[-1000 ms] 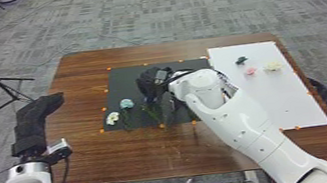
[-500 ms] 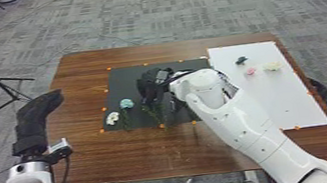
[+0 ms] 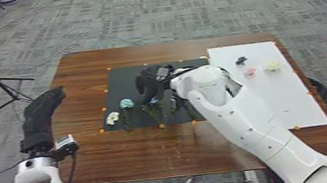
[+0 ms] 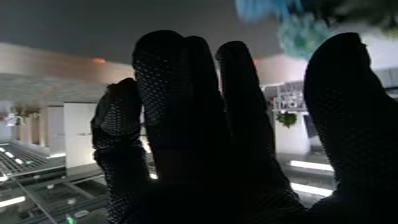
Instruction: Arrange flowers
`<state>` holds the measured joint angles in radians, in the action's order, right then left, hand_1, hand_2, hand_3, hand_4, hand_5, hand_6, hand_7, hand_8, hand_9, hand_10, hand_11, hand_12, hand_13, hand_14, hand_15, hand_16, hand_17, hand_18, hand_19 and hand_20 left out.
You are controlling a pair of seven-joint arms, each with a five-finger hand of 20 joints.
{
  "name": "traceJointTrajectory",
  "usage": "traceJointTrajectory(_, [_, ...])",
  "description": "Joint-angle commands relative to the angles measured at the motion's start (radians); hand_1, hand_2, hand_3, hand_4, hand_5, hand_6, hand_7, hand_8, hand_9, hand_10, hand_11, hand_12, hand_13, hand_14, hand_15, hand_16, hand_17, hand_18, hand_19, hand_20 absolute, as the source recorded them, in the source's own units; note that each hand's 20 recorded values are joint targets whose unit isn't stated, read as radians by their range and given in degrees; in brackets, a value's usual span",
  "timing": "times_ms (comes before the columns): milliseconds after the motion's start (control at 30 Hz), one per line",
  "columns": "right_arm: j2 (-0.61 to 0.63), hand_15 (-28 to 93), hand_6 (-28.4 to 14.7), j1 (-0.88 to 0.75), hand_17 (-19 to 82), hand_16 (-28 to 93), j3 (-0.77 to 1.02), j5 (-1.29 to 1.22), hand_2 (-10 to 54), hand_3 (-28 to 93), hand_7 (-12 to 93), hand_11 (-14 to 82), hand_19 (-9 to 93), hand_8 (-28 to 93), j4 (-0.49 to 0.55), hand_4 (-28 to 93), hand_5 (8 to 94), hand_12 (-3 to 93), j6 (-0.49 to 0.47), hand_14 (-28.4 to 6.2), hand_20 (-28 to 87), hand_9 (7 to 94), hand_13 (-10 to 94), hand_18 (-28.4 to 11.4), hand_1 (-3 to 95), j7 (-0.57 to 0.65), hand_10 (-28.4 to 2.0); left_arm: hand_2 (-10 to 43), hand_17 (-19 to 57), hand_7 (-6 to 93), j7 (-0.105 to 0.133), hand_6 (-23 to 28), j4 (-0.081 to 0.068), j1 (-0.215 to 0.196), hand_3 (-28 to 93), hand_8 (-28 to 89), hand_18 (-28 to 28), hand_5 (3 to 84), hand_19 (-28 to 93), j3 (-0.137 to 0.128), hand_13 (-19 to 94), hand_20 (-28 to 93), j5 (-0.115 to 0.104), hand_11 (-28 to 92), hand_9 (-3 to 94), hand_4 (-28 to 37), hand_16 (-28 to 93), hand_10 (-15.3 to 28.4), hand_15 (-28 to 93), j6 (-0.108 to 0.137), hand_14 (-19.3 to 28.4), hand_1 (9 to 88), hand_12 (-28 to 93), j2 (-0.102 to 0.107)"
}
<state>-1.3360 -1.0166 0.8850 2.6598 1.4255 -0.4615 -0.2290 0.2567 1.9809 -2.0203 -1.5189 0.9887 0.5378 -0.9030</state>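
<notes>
Shifted since the earlier frame: left hand (image 3: 44,108), slightly farther forward along the left edge of the surface (image 3: 106,162), fingers straight, nothing visibly held. Right hand (image 3: 149,81), over the black mat (image 3: 122,84): fingers (image 4: 164,90) extended, thumb (image 4: 342,85) well apart, no visible grip. Pale-blue flower (image 3: 126,103), near the mat's left edge: left of the right hand and nearer the robot; stem toward the mat's near edge. Judged approach: rightward, to the flowers on the white sheet.
</notes>
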Motion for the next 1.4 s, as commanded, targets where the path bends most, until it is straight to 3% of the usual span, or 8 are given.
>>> traceJointTrajectory(33, [0.142, 57, 0.6, 0.06, 29, 31, 0.094, -0.178, -9.5, 70, 24, 15.5, 74, -13, 0.195, -21, 55.5, 18.0, 0.055, -13.4, 56, 61.6, 62, -23.0, 33.7, 0.064, -13.1, 5.9, 5.4, 18.0, 0.001, 3.7, 0.007, 0.014, 69, -8, 8.9, 44.4, 6, -0.028, 32, 14, -0.006, 21, 43.3, -28.3, -2, 12.8, 14, -0.008, 13.9, 21.7, 10, -0.009])
traceJointTrajectory(133, [0.239, 57, 0.6, 0.025, 28, 30, 0.15, -0.253, -9.5, 70, 24, 15.4, 73, -13, 0.284, -21, 54.9, 18.1, 0.15, -13.2, 55, 61.2, 61, -22.7, 33.5, 0.091, -13.1, 5.8, 5.4, 18.3, 0.03, 3.7, 0.013, -0.029, 69, -9, 8.9, 44.6, 6, -0.065, 32, 14, -0.032, 21, 43.3, -28.3, -2, 12.8, 14, -0.021, 13.9, 21.8, 10, -0.01])
traceJointTrajectory(233, [0.333, 53, 0.2, -0.035, 27, 29, 0.229, -0.303, -9.5, 70, 23, 14.3, 69, -12, 0.348, -21, 53.2, 18.3, 0.214, -13.4, 53, 59.0, 59, -22.4, 32.2, 0.115, -13.4, 6.1, 5.6, 18.2, 0.035, 3.6, 0.015, -0.04, 69, -9, 9.3, 44.7, 6, -0.088, 32, 15, -0.034, 21, 43.4, -28.3, -2, 12.9, 14, -0.024, 13.9, 22.0, 10, -0.008])
traceJointTrajectory(400, [0.426, 47, -1.4, -0.12, 24, 29, 0.355, -0.313, -9.5, 69, 21, 11.9, 63, -11, 0.36, -23, 46.5, 19.0, 0.203, -14.5, 51, 51.9, 54, -22.4, 28.2, 0.143, -14.5, 7.6, 5.7, 18.4, 0.048, 3.4, 0.031, -0.085, 68, -9, 9.3, 45.7, 7, -0.123, 33, 15, -0.043, 21, 43.9, -28.3, -2, 13.1, 14, -0.025, 14.1, 22.3, 10, -0.009])
traceJointTrajectory(467, [0.454, 47, -1.6, -0.148, 24, 29, 0.386, -0.306, -9.5, 68, 20, 11.8, 62, -10, 0.338, -24, 45.9, 19.3, 0.218, -14.7, 50, 51.5, 54, -22.5, 27.9, 0.153, -14.5, 7.8, 5.7, 18.6, 0.058, 3.5, 0.034, -0.105, 68, -9, 9.3, 46.4, 7, -0.137, 33, 15, -0.049, 21, 44.4, -28.3, -2, 13.1, 15, -0.043, 14.2, 22.3, 10, -0.014])
traceJointTrajectory(633, [0.484, 47, -1.3, -0.205, 24, 29, 0.439, -0.264, -9.5, 69, 20, 12.3, 63, -10, 0.26, -24, 47.0, 19.4, 0.224, -14.6, 51, 52.8, 55, -22.6, 28.6, 0.138, -13.6, 8.0, 5.7, 18.9, 0.055, 3.5, 0.034, -0.107, 68, -9, 9.2, 47.9, 7, -0.137, 34, 14, -0.039, 21, 45.6, -28.3, -2, 13.3, 15, -0.058, 14.7, 22.5, 10, -0.017])
traceJointTrajectory(933, [0.466, 47, 1.3, -0.224, 26, 29, 0.434, -0.102, -9.5, 71, 25, 15.1, 64, -12, 0.065, -25, 53.3, 18.6, 0.339, -13.0, 51, 59.5, 60, -22.2, 33.4, 0.044, -12.0, 8.2, 5.7, 19.3, 0.058, 3.5, 0.041, -0.125, 68, -9, 9.2, 49.0, 6, -0.148, 35, 14, -0.037, 22, 46.6, -28.3, -3, 13.4, 16, -0.069, 15.1, 22.8, 10, -0.02])
traceJointTrajectory(1400, [0.435, 48, 1.2, -0.323, 27, 29, 0.508, -0.037, -9.5, 71, 26, 15.2, 65, -14, -0.018, -25, 54.5, 17.9, 0.331, -12.7, 51, 59.3, 61, -22.3, 33.9, 0.027, -11.6, 8.4, 5.6, 19.3, 0.058, 3.5, 0.049, -0.142, 68, -9, 9.2, 49.5, 6, -0.154, 36, 15, -0.037, 22, 47.5, -28.3, -3, 13.4, 17, -0.072, 15.6, 22.6, 10, -0.022])
